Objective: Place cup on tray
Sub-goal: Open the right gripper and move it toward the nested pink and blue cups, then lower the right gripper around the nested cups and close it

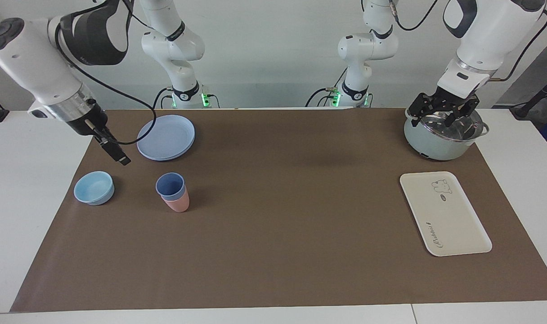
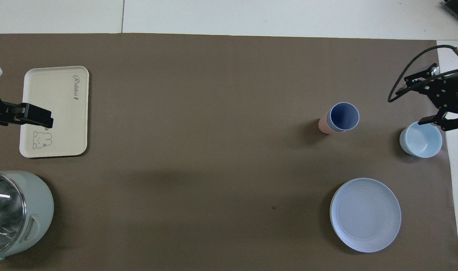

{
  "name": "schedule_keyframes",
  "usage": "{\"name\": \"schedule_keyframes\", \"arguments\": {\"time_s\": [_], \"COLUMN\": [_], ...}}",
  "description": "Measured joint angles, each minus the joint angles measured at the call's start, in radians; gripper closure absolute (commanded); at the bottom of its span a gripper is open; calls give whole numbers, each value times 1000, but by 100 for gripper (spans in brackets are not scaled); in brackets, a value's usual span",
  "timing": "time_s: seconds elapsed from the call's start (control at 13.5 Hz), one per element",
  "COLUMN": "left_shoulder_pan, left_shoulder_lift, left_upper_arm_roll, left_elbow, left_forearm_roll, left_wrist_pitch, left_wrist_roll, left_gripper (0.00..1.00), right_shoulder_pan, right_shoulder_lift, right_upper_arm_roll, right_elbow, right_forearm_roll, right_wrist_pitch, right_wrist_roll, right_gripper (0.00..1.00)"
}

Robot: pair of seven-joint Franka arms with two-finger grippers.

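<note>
Right gripper point(image 1: 118, 155): hangs in the air at the right arm's end of the table, above the mat near the light-blue bowl; it carries nothing, and I cannot tell how far apart its fingers stand.
Bowl point(image 1: 94, 187): low and light blue, on the mat near the right arm's end.
Plate point(image 1: 166, 137): round and blue, nearer to the robots than the bowl and the cups.
Cup point(image 1: 170, 186): periwinkle blue, upright, nested inside the pink cup point(image 1: 177, 204), beside the bowl and well apart from the tray.
Tray point(image 1: 444, 213): cream, flat on the mat at the left arm's end, bear drawing and script showing, nothing on it.
Pot point(image 1: 440, 138): pale green with a glass lid, nearer to the robots than the tray.
Left gripper point(image 1: 440, 114): waits high over the tray's edge near the pot, fingers spread wide, holding nothing.
</note>
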Motion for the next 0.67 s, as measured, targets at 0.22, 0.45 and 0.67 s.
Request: {"name": "schedule_keyframes", "arguments": {"time_s": [0.22,0.45,0.67], "left_shoulder_pan": [0,0,0], "left_shoulder_lift": [10,10,10], "left_upper_arm_roll": [0,0,-3], "left_elbow": [0,-1,-1], "left_forearm_roll": [0,0,0], "left_wrist_pitch": [0,0,0], "left_wrist_roll": [16,17,17], "left_gripper": [0,0,0], "right_shoulder_pan": [-41,-42,-55], "right_shoulder_lift": [104,186,262], "right_upper_arm_roll": [-1,-1,-1], "right_elbow": [28,47,70], "right_forearm_roll": [63,129,187], "right_wrist_pitch": [16,22,22], "right_wrist_roll": [0,17,49], "right_gripper": [6,6,6]}}
